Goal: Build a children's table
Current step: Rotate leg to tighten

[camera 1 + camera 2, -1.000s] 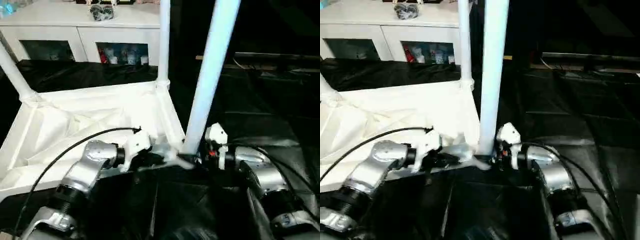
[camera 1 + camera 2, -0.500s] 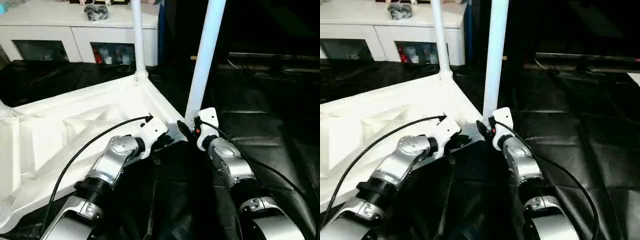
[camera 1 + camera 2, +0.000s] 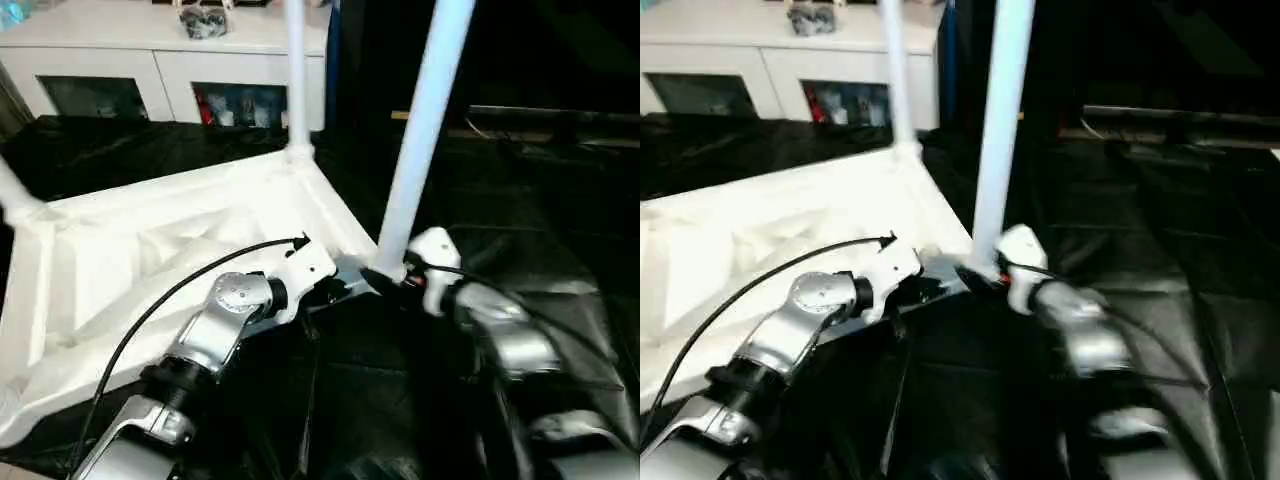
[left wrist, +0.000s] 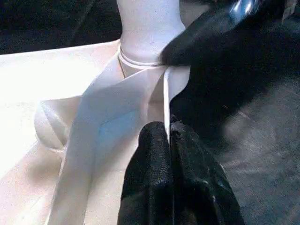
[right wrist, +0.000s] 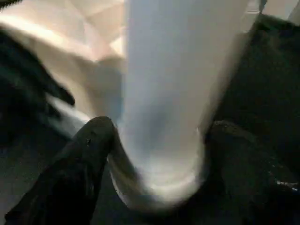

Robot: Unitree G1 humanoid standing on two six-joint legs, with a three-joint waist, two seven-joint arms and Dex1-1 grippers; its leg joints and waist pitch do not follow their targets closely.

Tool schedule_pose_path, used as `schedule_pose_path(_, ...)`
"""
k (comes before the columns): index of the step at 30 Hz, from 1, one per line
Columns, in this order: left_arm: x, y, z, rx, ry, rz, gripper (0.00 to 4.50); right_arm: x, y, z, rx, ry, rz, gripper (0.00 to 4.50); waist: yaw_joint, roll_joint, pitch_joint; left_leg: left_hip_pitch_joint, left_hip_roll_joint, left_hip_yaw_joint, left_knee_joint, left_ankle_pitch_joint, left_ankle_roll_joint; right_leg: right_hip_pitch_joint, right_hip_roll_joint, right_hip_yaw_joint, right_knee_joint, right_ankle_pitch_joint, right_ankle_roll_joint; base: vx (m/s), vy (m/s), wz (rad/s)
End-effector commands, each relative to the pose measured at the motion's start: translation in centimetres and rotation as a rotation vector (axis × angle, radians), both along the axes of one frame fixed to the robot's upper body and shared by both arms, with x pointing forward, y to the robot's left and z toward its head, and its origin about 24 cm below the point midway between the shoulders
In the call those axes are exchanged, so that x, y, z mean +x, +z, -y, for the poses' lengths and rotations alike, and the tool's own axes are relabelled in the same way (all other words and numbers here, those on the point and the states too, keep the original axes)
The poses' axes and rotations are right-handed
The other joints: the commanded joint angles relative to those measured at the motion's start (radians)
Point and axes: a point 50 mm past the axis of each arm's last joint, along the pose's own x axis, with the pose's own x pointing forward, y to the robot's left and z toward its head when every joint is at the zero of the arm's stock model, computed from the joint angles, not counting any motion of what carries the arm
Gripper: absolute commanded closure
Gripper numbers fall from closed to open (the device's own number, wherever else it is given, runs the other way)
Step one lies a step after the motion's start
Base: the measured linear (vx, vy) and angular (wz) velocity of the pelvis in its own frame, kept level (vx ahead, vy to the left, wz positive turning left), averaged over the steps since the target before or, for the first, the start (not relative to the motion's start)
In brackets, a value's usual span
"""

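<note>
The children's table top [image 3: 150, 250] lies upside down on the black cover, ribbed underside up. A white leg [image 3: 420, 140] stands in its near right corner socket, another leg [image 3: 296, 70] at the far corner, and a third [image 3: 15, 195] at the left edge. My left gripper [image 4: 168, 129] is shut on the top's thin rim [image 4: 166, 93], right beside that near socket. My right gripper [image 5: 159, 136] is open, with one black finger [image 5: 89, 154] close against the base of the near leg [image 5: 183, 70] and the other finger standing a little off it.
A white glass-door cabinet [image 3: 160, 60] stands behind, with a dark bundle [image 3: 205, 20] on top. The black-covered table [image 3: 560, 220] stretches to the right of the white top. A black cable [image 3: 150, 300] arcs over my left forearm.
The camera has shifted. My right gripper's fingers have spread wider around the leg's base, and the right arm is blurred with motion. The left gripper stays shut on the rim.
</note>
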Motion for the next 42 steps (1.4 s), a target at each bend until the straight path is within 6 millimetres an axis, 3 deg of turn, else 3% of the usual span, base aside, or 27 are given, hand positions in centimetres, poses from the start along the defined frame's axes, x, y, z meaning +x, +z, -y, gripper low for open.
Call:
schedule_pose_path(1, -0.1, 0.8, 0.4, -0.036, -0.043, 0.044, 4.50, -0.2, 0.8, 0.8, 0.011, 0.042, 0.002, 0.88, 0.002, -0.015, -0.061, 0.008, 0.058, -0.020, -0.060, -0.184, 0.094, 0.056, -0.091, 0.053, -0.085, -0.225, -0.197, 0.000, 0.000, 0.00)
schedule_pose_path(2, -0.1, 0.8, 0.3, -0.031, -0.048, 0.044, 4.50, -0.5, 1.0, 2.0, -0.019, 0.064, -0.014, 0.88, 0.000, -0.021, -0.061, 0.006, 0.057, -0.020, -0.059, -0.177, 0.100, 0.056, -0.091, 0.051, -0.085, -0.246, -0.191, 0.000, 0.000, 0.00)
schedule_pose_path(7, -0.2, 0.9, 0.1, -0.031, -0.060, 0.046, 4.50, -1.0, 1.7, 3.7, -0.054, 0.100, -0.036, 0.88, 0.003, -0.028, -0.062, 0.004, 0.055, -0.019, -0.055, -0.153, 0.116, 0.054, -0.090, 0.049, -0.087, -0.271, -0.177, 0.000, 0.000, 0.00)
schedule_pose_path(13, 0.4, 1.5, 0.3, -0.069, 0.013, 0.114, 4.50, -2.6, 2.3, 3.1, -0.010, 0.265, -0.122, 0.88, 0.008, -0.029, -0.064, 0.001, 0.058, -0.021, -0.053, -0.137, 0.145, 0.054, -0.087, 0.045, -0.082, -0.233, -0.176, 0.000, 0.000, 0.00)
schedule_pose_path(16, 0.5, 2.3, 0.1, -0.120, 0.042, 0.072, 4.06, -3.3, 2.2, 2.0, 0.011, 0.341, -0.154, 0.78, 0.009, -0.027, -0.062, 0.001, 0.059, -0.022, -0.054, -0.145, 0.135, 0.053, -0.090, 0.045, -0.085, -0.264, -0.176, 0.000, 0.000, 0.00)
schedule_pose_path(18, 0.1, 3.7, -0.5, -0.186, 0.062, 0.040, 3.83, -3.4, 2.3, 0.8, 0.039, 0.366, -0.138, 0.78, 0.012, -0.018, -0.064, 0.004, 0.064, -0.023, -0.055, -0.151, 0.118, 0.051, -0.092, 0.046, -0.084, -0.248, -0.204, 0.000, 0.000, 0.00)
schedule_pose_path(22, -1.4, 4.8, -2.2, -0.197, 0.044, -0.008, 3.48, -2.8, 2.5, -0.9, 0.078, 0.347, -0.088, 0.78, 0.008, -0.024, -0.063, 0.004, 0.067, -0.026, -0.059, -0.144, 0.105, 0.053, -0.096, 0.048, -0.070, -0.204, -0.230, 0.000, 0.000, 0.00)
schedule_pose_path(24, -2.4, 5.0, -3.2, -0.174, 0.026, -0.041, 3.32, -2.5, 2.5, -1.7, 0.095, 0.333, -0.068, 0.78, -0.002, -0.021, -0.058, 0.003, 0.060, -0.023, -0.061, -0.151, 0.102, 0.048, -0.088, 0.048, -0.079, -0.244, -0.215, 0.000, 0.000, 0.00)
schedule_pose_path(25, -3.8, 4.9, -4.5, -0.134, 0.002, -0.089, 3.24, -2.2, 2.4, -2.7, 0.117, 0.326, -0.058, 0.78, 0.001, -0.028, -0.060, 0.010, 0.063, -0.023, -0.061, -0.160, 0.091, 0.047, -0.092, 0.050, -0.075, -0.260, -0.213, 0.000, 0.000, 0.00)
schedule_pose_path(26, -3.8, 4.9, -4.5, -0.134, 0.002, -0.089, 3.24, -2.2, 2.4, -2.7, 0.117, 0.326, -0.058, 0.78, -0.003, -0.023, -0.058, 0.002, 0.064, -0.028, -0.066, -0.155, 0.088, 0.051, -0.093, 0.049, -0.071, -0.266, -0.212, 0.000, 0.000, 0.00)
schedule_pose_path(27, -3.8, 4.9, -4.5, -0.134, 0.002, -0.089, 3.15, -2.2, 2.4, -2.7, 0.117, 0.326, -0.058, 0.78, -0.004, -0.018, -0.054, 0.007, 0.061, -0.024, -0.066, -0.176, 0.082, 0.043, -0.084, 0.048, -0.083, -0.301, -0.192, 0.000, 0.000, 0.00)
schedule_pose_path(28, -5.2, 4.9, -5.8, -0.105, 0.001, -0.136, 2.99, -1.9, 2.2, -3.6, 0.140, 0.321, -0.059, 0.78, -0.001, -0.025, -0.055, 0.020, 0.064, -0.021, -0.065, -0.193, 0.071, 0.036, -0.086, 0.052, -0.083, -0.299, -0.200, 0.000, 0.000, 0.00)
schedule_pose_path(29, -6.5, 4.9, -6.9, -0.087, 0.016, -0.174, 2.91, -1.7, 2.1, -4.6, 0.162, 0.315, -0.061, 0.78, -0.002, -0.020, -0.057, 0.017, 0.068, -0.024, -0.067, -0.191, 0.059, 0.039, -0.089, 0.053, -0.072, -0.285, -0.213, 0.000, 0.000, 0.00)
schedule_pose_path(30, -6.9, 4.9, -7.3, -0.078, 0.021, -0.186, 2.84, -1.6, 2.0, -5.0, 0.171, 0.311, -0.064, 0.78, -0.011, -0.018, -0.050, 0.002, 0.065, -0.028, -0.077, -0.197, 0.054, 0.044, -0.085, 0.050, -0.072, -0.295, -0.208, 0.000, 0.000, 0.00)
schedule_pose_path(31, -7.4, 4.8, -7.7, -0.065, 0.025, -0.200, 2.79, -1.4, 1.9, -5.5, 0.175, 0.301, -0.062, 0.78, -0.010, -0.015, -0.050, 0.010, 0.064, -0.027, -0.076, -0.215, 0.050, 0.040, -0.083, 0.050, -0.076, -0.312, -0.203, 0.000, 0.000, 0.00)
schedule_pose_path(32, -7.9, 4.7, -8.0, -0.056, 0.026, -0.221, 2.73, -1.2, 1.7, -6.1, 0.181, 0.282, -0.064, 0.78, -0.010, -0.030, -0.048, 0.020, 0.065, -0.022, -0.076, -0.242, 0.034, 0.033, -0.082, 0.054, -0.082, -0.325, -0.202, 0.000, 0.000, 0.00)
schedule_pose_path(33, -8.2, 4.7, -8.1, -0.053, 0.027, -0.230, 2.73, -1.1, 1.6, -6.4, 0.188, 0.276, -0.068, 0.78, -0.010, -0.030, -0.048, 0.020, 0.065, -0.022, -0.076, -0.242, 0.034, 0.033, -0.082, 0.054, -0.082, -0.325, -0.202, 0.000, 0.000, 0.00)
schedule_pose_path(34, -8.7, 4.6, -8.4, -0.041, 0.041, -0.245, 2.65, -1.1, 1.6, -7.3, 0.210, 0.268, -0.073, 0.78, -0.005, -0.020, -0.046, 0.024, 0.065, -0.022, -0.077, -0.258, 0.023, 0.028, -0.083, 0.058, -0.083, -0.338, -0.198, 0.000, 0.000, 0.00)
schedule_pose_path(38, -9.0, 4.0, -9.3, 0.027, 0.120, -0.255, 2.33, -0.3, 1.6, -9.7, 0.256, 0.180, -0.077, 0.78, -0.011, -0.017, -0.046, 0.020, 0.064, -0.027, -0.084, -0.275, -0.002, 0.033, -0.082, 0.059, -0.078, -0.333, -0.182, 0.000, 0.000, 0.00)
schedule_pose_path(39, -9.1, 3.8, -9.6, 0.061, 0.142, -0.262, 2.29, 0.2, 1.6, -10.3, 0.264, 0.119, -0.069, 0.78, -0.012, -0.014, -0.046, 0.024, 0.064, -0.027, -0.084, -0.287, -0.018, 0.028, -0.085, 0.061, -0.080, -0.338, -0.174, 0.000, 0.000, 0.00)
schedule_pose_path(41, -9.2, 3.2, -10.0, 0.105, 0.178, -0.273, 2.13, 1.1, 1.5, -11.1, 0.282, 0.019, -0.084, 0.78, -0.016, -0.014, -0.046, 0.021, 0.061, -0.029, -0.085, -0.291, -0.029, 0.032, -0.085, 0.061, -0.079, -0.350, -0.169, 0.000, 0.000, 0.00)
schedule_pose_path(42, -9.3, 2.9, -10.3, 0.136, 0.199, -0.280, 2.03, 1.8, 1.5, -11.7, 0.298, -0.067, -0.090, 0.78, -0.017, -0.011, -0.046, 0.026, 0.061, -0.028, -0.083, -0.292, -0.039, 0.025, -0.087, 0.064, -0.079, -0.351, -0.171, 0.000, 0.000, 0.00)
